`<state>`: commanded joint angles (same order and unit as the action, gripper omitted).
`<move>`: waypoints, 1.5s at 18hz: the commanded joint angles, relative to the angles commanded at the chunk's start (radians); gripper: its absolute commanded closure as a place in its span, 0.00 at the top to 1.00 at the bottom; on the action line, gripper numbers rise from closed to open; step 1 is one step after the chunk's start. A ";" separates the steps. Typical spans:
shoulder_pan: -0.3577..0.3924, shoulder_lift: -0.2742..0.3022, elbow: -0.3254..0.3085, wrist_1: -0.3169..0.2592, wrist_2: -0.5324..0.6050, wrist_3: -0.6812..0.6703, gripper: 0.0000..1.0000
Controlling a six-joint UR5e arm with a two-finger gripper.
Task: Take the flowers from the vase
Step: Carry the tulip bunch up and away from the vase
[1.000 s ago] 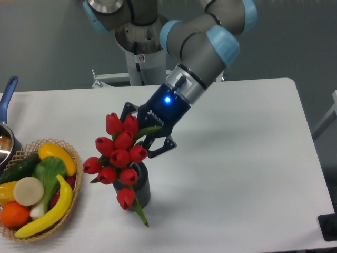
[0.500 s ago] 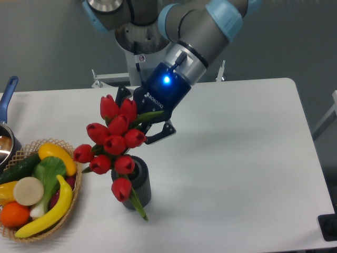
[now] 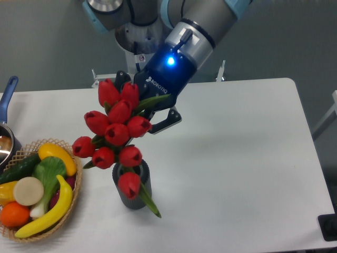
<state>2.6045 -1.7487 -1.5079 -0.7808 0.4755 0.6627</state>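
The flowers [image 3: 113, 132], a bunch of red tulip buds with green leaves, are tilted to the left above the vase [image 3: 132, 185], a small dark grey ribbed cylinder standing on the white table [image 3: 237, 158]. The gripper [image 3: 144, 102] is shut on the bunch near its upper right, one finger on each side of the stems. The lowest bud and a green leaf hang in front of the vase. The stem ends are hidden, so I cannot tell whether they are still inside the vase.
A wicker basket [image 3: 73, 197] with a banana, an orange and vegetables stands at the front left. A pot with a blue handle [image 3: 7, 95] is at the left edge. The robot's base [image 3: 138, 58] stands behind the table. A dark object [image 3: 328, 227] is at the bottom right corner.
The gripper has moved up and slightly left with the flowers in it. The bunch sits higher over the vase, which has stayed in place.
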 joint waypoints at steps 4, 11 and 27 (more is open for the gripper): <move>0.120 -0.002 -0.008 0.000 0.002 0.014 0.37; 0.262 -0.031 -0.012 0.002 -0.077 0.126 0.38; 0.364 -0.038 -0.090 0.002 -0.071 0.206 0.38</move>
<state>2.9682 -1.7871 -1.5984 -0.7793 0.4050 0.8682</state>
